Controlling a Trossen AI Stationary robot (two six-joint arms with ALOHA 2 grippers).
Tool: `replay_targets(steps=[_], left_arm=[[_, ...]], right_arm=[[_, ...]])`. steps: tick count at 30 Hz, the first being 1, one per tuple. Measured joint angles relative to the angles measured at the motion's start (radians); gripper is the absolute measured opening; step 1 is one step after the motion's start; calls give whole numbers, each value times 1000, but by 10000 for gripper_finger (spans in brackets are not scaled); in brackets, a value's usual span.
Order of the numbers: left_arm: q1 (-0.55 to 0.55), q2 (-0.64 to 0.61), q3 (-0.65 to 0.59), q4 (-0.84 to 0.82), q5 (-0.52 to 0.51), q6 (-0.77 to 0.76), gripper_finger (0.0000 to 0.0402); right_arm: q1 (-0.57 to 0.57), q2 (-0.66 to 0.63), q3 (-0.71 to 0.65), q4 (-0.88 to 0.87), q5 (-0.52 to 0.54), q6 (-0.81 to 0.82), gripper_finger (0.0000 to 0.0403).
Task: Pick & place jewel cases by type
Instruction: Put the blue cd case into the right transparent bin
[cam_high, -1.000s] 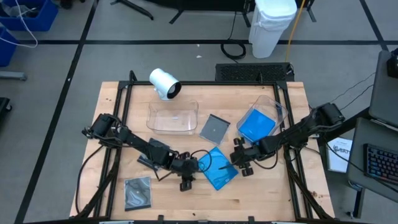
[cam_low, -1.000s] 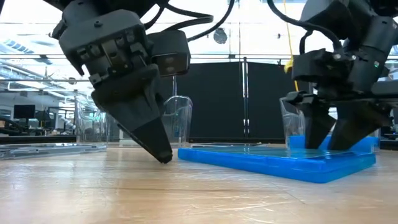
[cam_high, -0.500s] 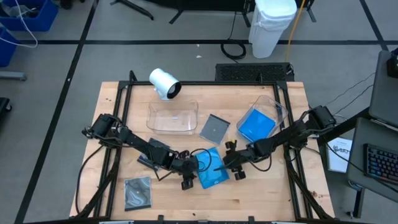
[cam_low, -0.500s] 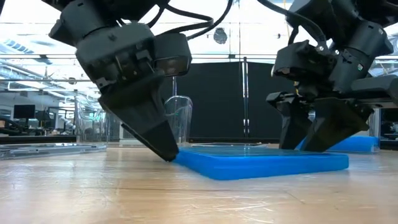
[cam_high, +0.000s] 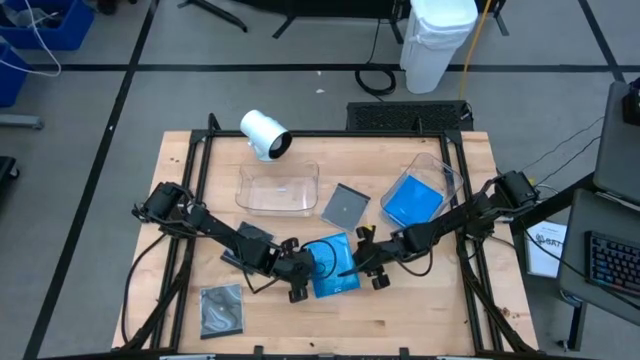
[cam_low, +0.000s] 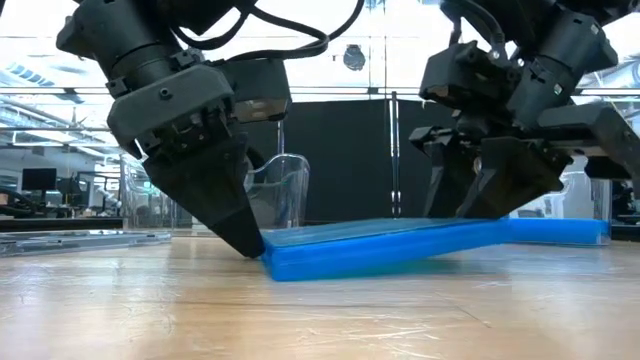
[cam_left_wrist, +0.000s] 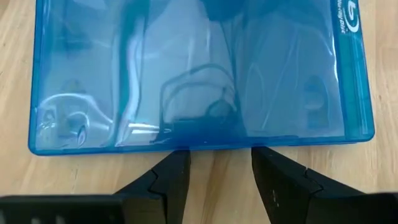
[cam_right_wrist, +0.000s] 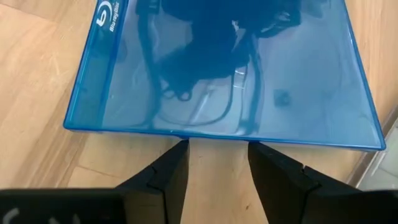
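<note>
A bright blue jewel case (cam_high: 335, 268) lies on the wooden table, slightly near of its middle, between my two grippers. My left gripper (cam_high: 302, 277) stands open at the case's left edge. My right gripper (cam_high: 368, 264) stands open at its right edge. Nothing sits between either pair of fingers. A second blue case (cam_high: 412, 200) lies in a clear tray (cam_high: 440, 172) at the right. One grey case (cam_high: 345, 205) lies flat on the table beyond the middle, another (cam_high: 222, 308) near the front left. My left gripper sets both open fingertips (cam_left_wrist: 177, 163) against the case's left edge (cam_left_wrist: 217, 144), slanting down from the table's left. That edge (cam_low: 275, 265) rests on the table. My right gripper meets the case's right edge (cam_right_wrist: 217, 132) with both open fingertips (cam_right_wrist: 177, 155), slanting down from the table's right. This edge (cam_low: 490, 232) is raised off the table, so the case tilts up toward my right gripper.
An empty clear tray (cam_high: 278, 188) and a white cylinder (cam_high: 265, 135) on its side lie toward the far left. A black frame (cam_high: 200, 170) runs along the table's sides. Bare wood shows along the near edge.
My right gripper has gone toward the table's left, pushing the blue case along the table against my left gripper. The case has slid left and turned squarer, and its right edge has risen while the left edge stays down. My left gripper has turned at the wrist in place.
</note>
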Motion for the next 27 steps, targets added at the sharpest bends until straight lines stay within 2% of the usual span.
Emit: replay_targets(steps=[12,16,20,23,27], left_arm=[[1,1,1,-10,3,32,179],[2,1,1,-15,7,32,179],[17,11,5,18,-30,22,179],[21,8,3,17,-22,19,179],[26,6,4,4,-8,4,179]], right_arm=[[32,-47,55,-85,15,-6,160],[47,-83,58,13,73,-10,160],[62,-101,73,145,64,-27,160],[76,-93,60,179,37,-59,160],[64,-103,67,163,54,-53,160]])
